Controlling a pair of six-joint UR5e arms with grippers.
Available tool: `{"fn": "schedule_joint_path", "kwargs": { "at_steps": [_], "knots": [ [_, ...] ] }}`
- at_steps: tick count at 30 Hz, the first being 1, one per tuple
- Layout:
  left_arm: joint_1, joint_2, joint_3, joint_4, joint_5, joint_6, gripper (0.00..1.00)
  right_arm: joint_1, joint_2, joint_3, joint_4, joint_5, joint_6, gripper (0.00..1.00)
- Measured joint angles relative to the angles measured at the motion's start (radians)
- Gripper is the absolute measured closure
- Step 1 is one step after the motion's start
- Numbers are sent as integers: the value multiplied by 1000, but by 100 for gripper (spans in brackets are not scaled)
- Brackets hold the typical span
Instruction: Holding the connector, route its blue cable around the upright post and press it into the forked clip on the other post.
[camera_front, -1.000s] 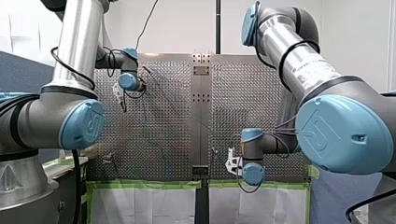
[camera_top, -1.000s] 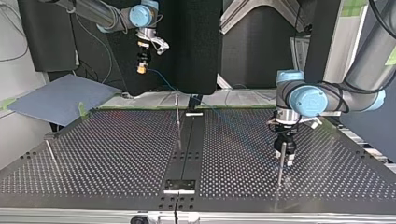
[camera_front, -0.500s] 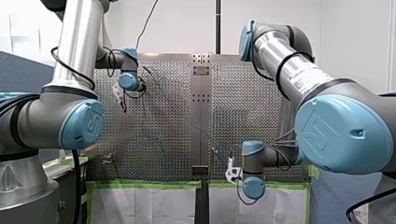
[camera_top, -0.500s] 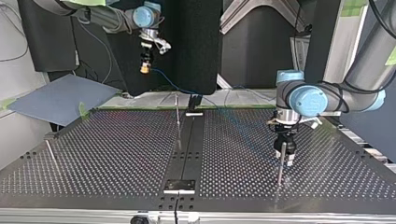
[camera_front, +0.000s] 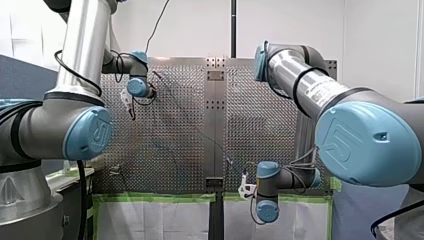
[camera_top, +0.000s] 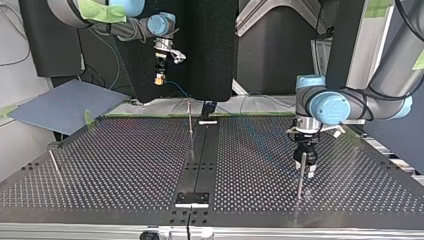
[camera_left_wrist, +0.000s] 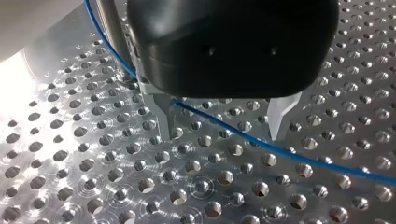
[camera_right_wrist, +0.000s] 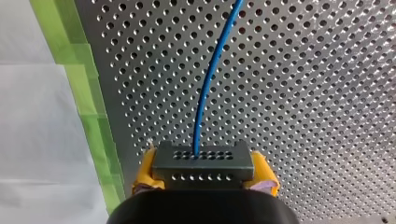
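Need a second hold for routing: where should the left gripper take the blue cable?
Grip the blue cable on its straight span past the post, from above. It runs nearly along the open left gripper's finger line, so turn the wrist to straddle it.

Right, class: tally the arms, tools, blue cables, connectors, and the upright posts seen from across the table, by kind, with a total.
Arms, my left and my right: 2
Tools, my left and my right: 2
Upright posts: 3
Blue cable: 1
Connector: 1
Total: 9
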Motion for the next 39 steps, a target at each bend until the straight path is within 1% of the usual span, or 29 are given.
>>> {"fn": "schedule_joint_path", "kwargs": {
  "at_steps": [4, 8, 11, 15, 21, 28, 39],
  "knots": [
    [0, 0, 0, 0, -2, 0, 0, -1, 30, -8, -30, -5, 0, 100],
    [-1, 0, 0, -1, -10, 1, 0, -1, 65, -14, -61, -17, 0, 100],
    [-1, 0, 0, -1, -12, 1, 0, -1, 90, -15, -70, -26, 0, 100],
    [-2, 0, 0, -1, -12, 1, 0, 0, 127, -18, -72, -37, -3, 100],
    [-4, 0, 0, -1, -12, 2, 0, 3, 179, -29, -58, -53, -15, 100],
    [-4, 0, 0, -1, -12, 2, 0, 0, 235, -34, -52, -53, -17, 100],
    [-4, 0, 0, -1, -12, 3, 0, -7, 335, -36, -67, -48, -21, 100]
  ]
}}
